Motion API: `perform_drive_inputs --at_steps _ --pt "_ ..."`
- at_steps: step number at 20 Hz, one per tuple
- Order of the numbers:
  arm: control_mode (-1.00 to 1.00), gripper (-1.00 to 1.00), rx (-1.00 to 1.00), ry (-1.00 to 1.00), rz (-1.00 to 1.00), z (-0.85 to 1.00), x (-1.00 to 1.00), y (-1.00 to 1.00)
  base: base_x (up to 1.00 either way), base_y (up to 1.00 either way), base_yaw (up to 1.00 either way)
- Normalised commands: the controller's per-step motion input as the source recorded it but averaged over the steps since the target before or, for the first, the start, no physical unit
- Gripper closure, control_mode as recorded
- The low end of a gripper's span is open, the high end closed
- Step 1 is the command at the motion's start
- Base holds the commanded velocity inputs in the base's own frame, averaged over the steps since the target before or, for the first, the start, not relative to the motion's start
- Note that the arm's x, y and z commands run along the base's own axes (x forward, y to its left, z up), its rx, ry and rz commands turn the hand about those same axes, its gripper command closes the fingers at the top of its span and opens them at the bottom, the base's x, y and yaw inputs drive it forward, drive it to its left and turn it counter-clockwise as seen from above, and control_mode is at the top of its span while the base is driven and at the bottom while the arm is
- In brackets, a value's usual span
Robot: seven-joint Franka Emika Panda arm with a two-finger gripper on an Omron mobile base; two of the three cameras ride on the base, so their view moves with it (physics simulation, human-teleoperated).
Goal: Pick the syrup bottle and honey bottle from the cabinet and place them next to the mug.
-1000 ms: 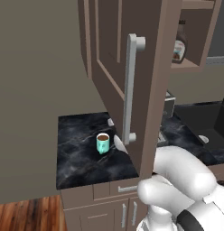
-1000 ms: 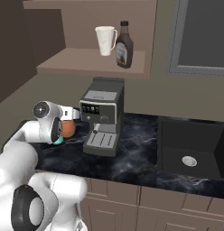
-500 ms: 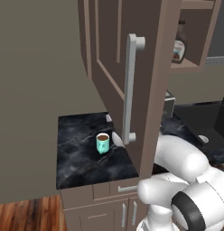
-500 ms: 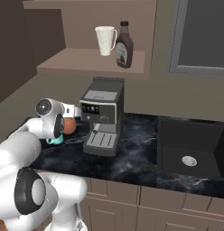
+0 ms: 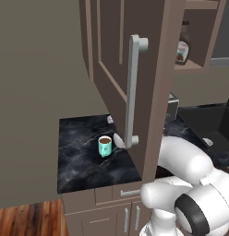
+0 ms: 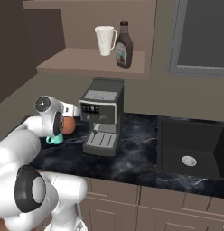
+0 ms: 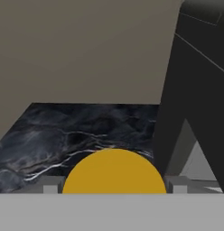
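The honey bottle (image 6: pixel 70 127), squat and orange-brown, is held in my gripper (image 6: pixel 63 121) low over the dark counter, left of the coffee machine. Its yellow cap (image 7: pixel 114 168) sits between my two fingertips in the hand view. Just beside and below it, the teal mug (image 5: pixel 105 146) stands on the counter; in the right base view the hand partly hides the mug (image 6: pixel 53 140). The tall dark syrup bottle (image 6: pixel 124 44) stands upright on the cabinet shelf (image 6: pixel 86 62) next to a white cup. The cabinet door (image 5: pixel 144 69) hangs wide open.
A grey coffee machine (image 6: pixel 102 115) stands close to the right of the hand. A white cup (image 6: pixel 105 40) shares the shelf with the syrup. A black sink (image 6: pixel 189 149) lies further right. The open door's long handle (image 5: pixel 132 92) juts out over the counter above the mug.
My arm's elbow has shifted a little. The hand with the honey bottle has stayed almost where it was beside the mug, and the grip is unchanged.
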Motion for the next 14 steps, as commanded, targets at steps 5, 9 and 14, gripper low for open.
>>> perform_drive_inputs --at_steps 5,9,14 --pt "-1.0 1.0 0.0 0.0 0.0 -0.16 -0.12 0.27 0.0 0.0 0.0" --pt "-1.0 1.0 0.0 0.0 0.0 -0.23 -0.08 0.09 0.0 0.0 0.0" --pt "-1.0 1.0 0.0 0.01 0.0 -0.32 0.0 0.0 0.0 0.0 0.0"
